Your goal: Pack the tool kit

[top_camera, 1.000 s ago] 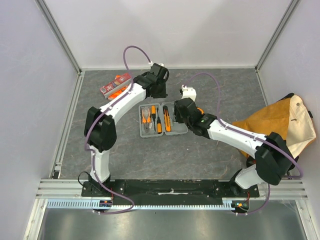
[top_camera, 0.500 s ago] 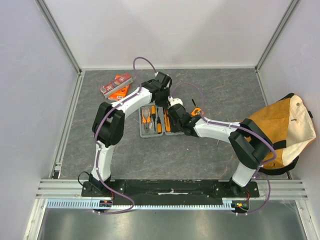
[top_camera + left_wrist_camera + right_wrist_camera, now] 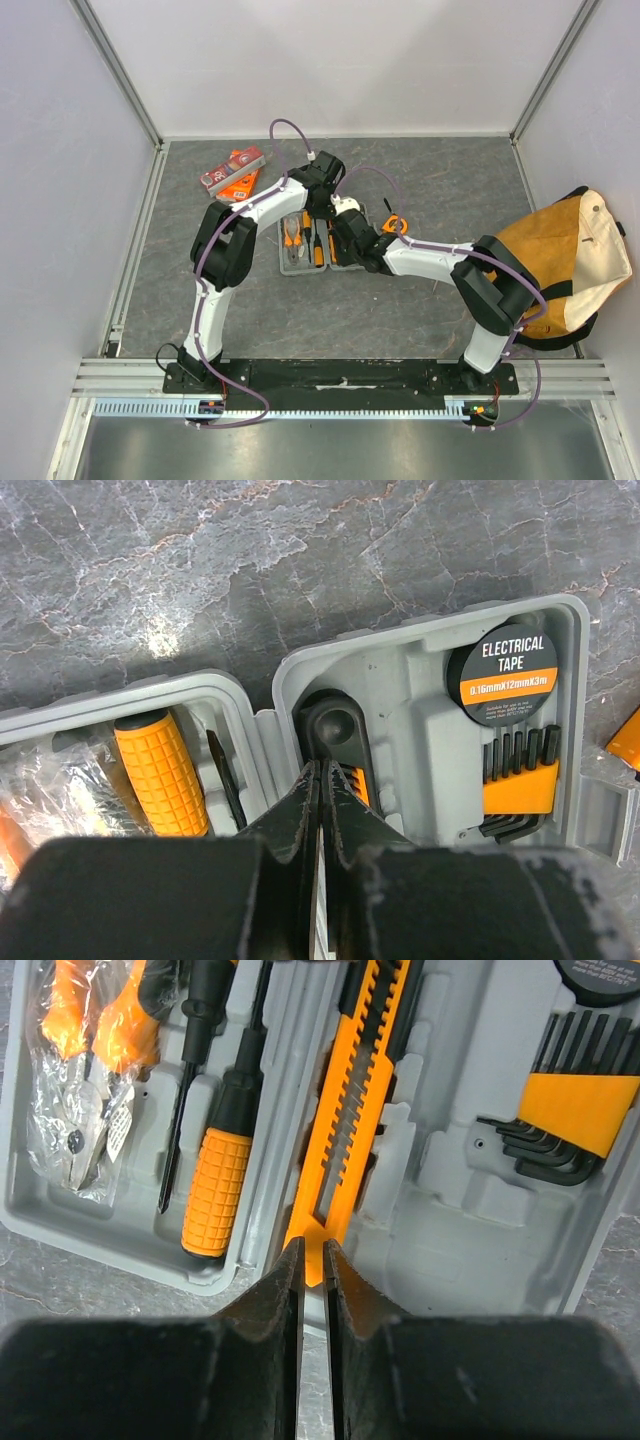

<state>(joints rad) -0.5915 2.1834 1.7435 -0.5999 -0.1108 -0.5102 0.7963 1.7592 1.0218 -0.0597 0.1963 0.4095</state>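
Right fingers (image 3: 275, 1300) are pressed almost together and pinch the near orange end of the utility knife (image 3: 350, 1110). The knife lies lengthwise along the hinge of the open case (image 3: 470, 1210), with its far end angled into the right half. Left fingers (image 3: 290, 825) are pressed together with only a thin slit between them. Their tips are down at a black rounded part (image 3: 335, 730) in the slot at the left side of the right half, just beside the hinge; whether they grip anything cannot be told. The left half of the case holds bagged pliers (image 3: 85, 1070) at the far left. Beside them lie a screwdriver (image 3: 215, 1190) with its orange gridded handle at the near rim and a second screwdriver (image 3: 160, 770) with its handle at the far rim, each in a moulded slot. The right half holds a roll of electrical tape (image 3: 502, 670) in the far right corner and, on its near side, black hex keys (image 3: 520, 780) in an orange holder. The case lies open and flat on the grey marbled tabletop (image 3: 450, 180), slightly left of centre, with both arms bent over it. A small orange-and-black tool (image 3: 393, 222) lies on the tabletop just right of the case. Red-orange packets (image 3: 232, 172) sit at the far left, well apart from the case. A tan canvas bag (image 3: 560, 250) rests at the right edge.
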